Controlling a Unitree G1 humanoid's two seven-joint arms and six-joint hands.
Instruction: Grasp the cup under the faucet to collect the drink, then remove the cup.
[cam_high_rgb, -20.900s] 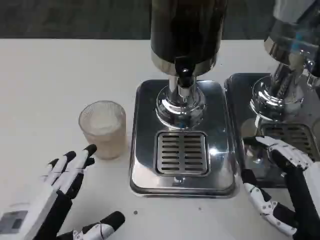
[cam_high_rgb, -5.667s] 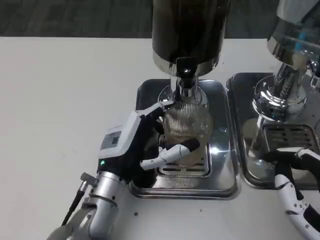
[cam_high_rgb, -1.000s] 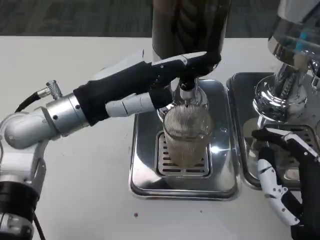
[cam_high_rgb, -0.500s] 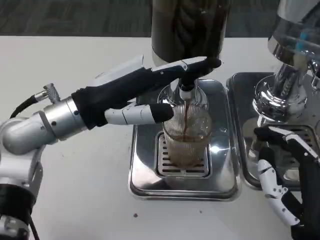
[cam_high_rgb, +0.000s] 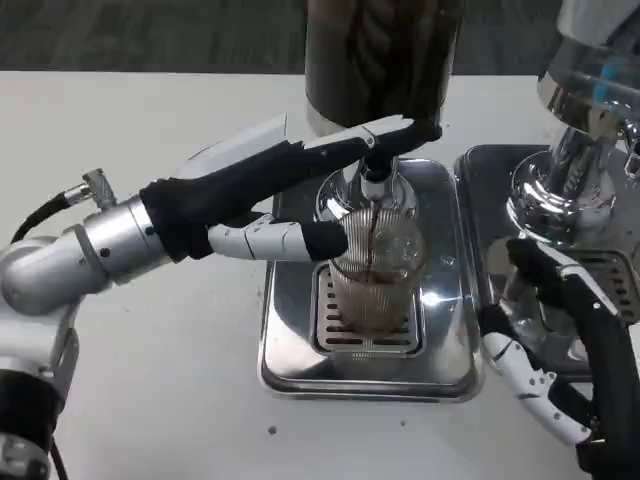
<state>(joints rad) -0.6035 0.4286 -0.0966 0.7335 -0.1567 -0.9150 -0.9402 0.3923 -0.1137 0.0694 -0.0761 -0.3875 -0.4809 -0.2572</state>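
Filling step under way. Ribbed glass cup (cam_high_rgb: 375, 275) stands on the drip grate (cam_high_rgb: 362, 305) at table centre, directly under the black faucet lever (cam_high_rgb: 372, 160); a thin dark stream runs into it, level low to middling.

Left hand (cam_high_rgb: 300, 190) reaches in from 9 o'clock, fingers laid across the lever, apparently pressing, thumb beside the cup; it grasps nothing.

Right hand (cam_high_rgb: 555, 350) waits at 4 o'clock near the neighbouring dispenser (cam_high_rgb: 580, 150), fingers spread, empty.

Next, I judge: let off the lever before overflow, then grip the cup and lift it clear of the steel tray (cam_high_rgb: 290, 340).

dispenser tank (cam_high_rgb: 380, 50) top cropped, right hand (cam_high_rgb: 560, 340) partly cut off
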